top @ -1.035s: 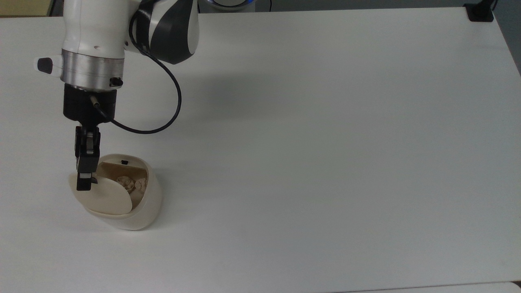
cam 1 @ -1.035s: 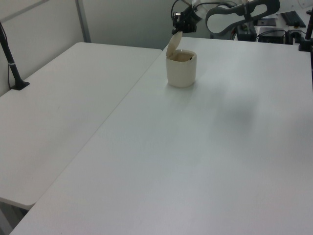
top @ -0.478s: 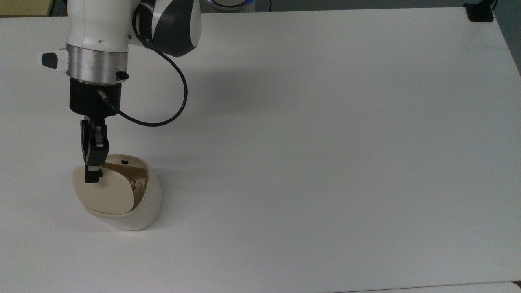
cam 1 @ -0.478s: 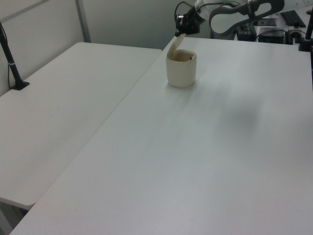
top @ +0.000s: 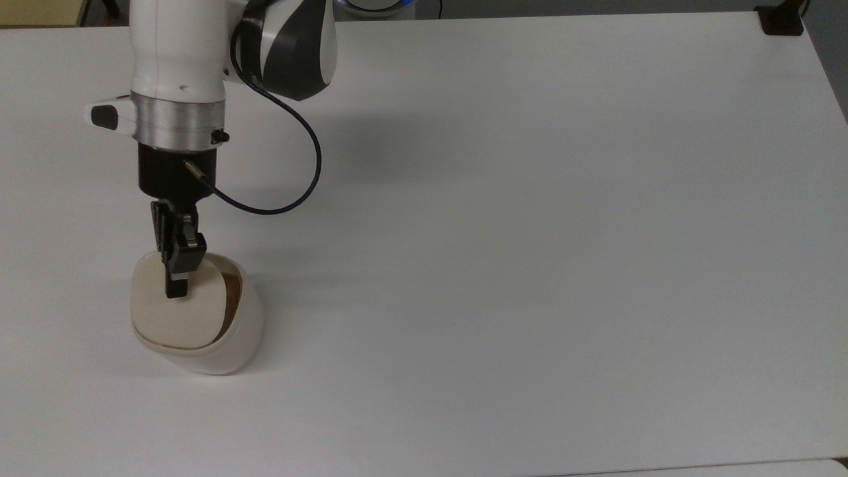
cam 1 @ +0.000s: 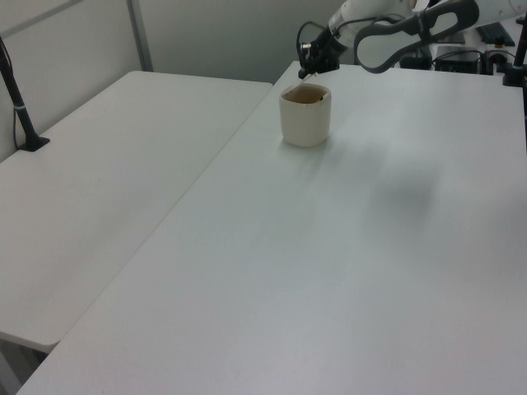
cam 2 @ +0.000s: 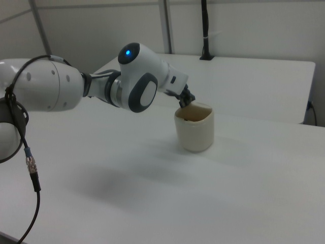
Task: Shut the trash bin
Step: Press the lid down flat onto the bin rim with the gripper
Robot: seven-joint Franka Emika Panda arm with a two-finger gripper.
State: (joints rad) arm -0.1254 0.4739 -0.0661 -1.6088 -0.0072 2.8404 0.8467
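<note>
The trash bin (top: 199, 331) was seen standing on the white counter (top: 530, 265), toward the top view's left and near that view's lower edge, well apart from everything else on the surface. Its lid (top: 175, 311) was found only partly lowered, still at a slant over the opening, with a narrow dark crescent of the interior left exposed along the top view's right side of the rim. The tool (top: 175, 286) was placed on the lid's far part, its tips pressed against the top surface; its fingers appeared drawn together with nothing held between them. The closing was judged to be partly done, with a good part of the lid's swing down still left.
</note>
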